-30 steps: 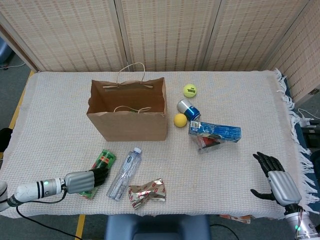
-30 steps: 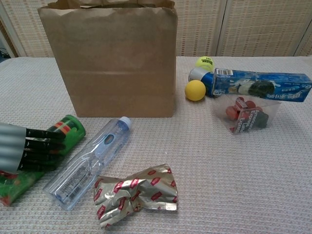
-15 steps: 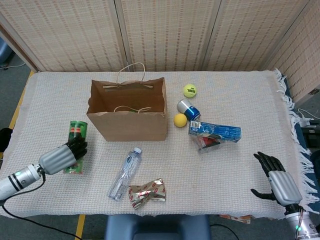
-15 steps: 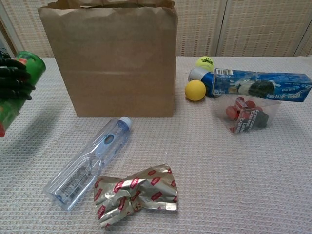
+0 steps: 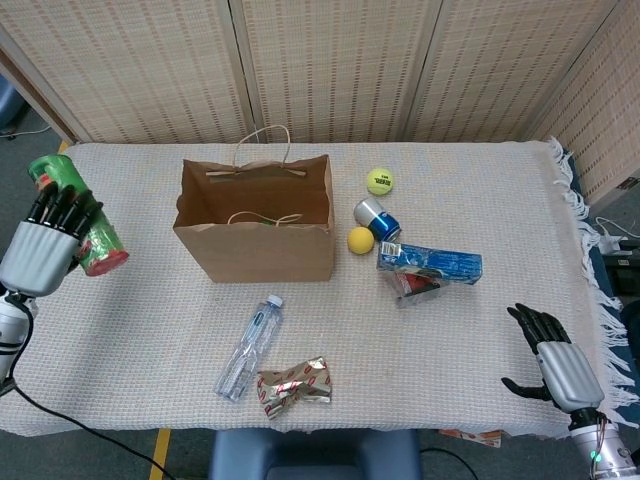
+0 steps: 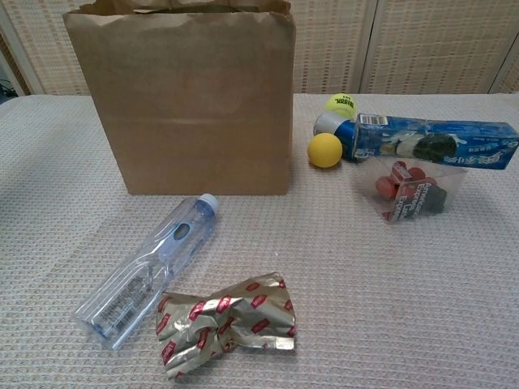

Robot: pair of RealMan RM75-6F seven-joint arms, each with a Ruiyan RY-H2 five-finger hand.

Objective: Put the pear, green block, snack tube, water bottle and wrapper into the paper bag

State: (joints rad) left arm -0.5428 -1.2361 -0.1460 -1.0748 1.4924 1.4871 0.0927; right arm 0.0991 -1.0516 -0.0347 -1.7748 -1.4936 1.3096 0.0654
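Raised left hand [image 5: 45, 250] grips snack tube [image 5: 78, 215] aloft.

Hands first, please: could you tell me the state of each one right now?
Left hand: holding the snack tube.
Right hand: open, holding nothing.

A big worktop [image 5: 480, 330] is covered with a bumpy cream cloth [image 5: 130, 320] that has a fringe along its right edge. Behind its far edge stand woven tan screens [image 5: 330, 65] with pale frames. Grey floor [image 5: 25, 165] shows past the left edge.
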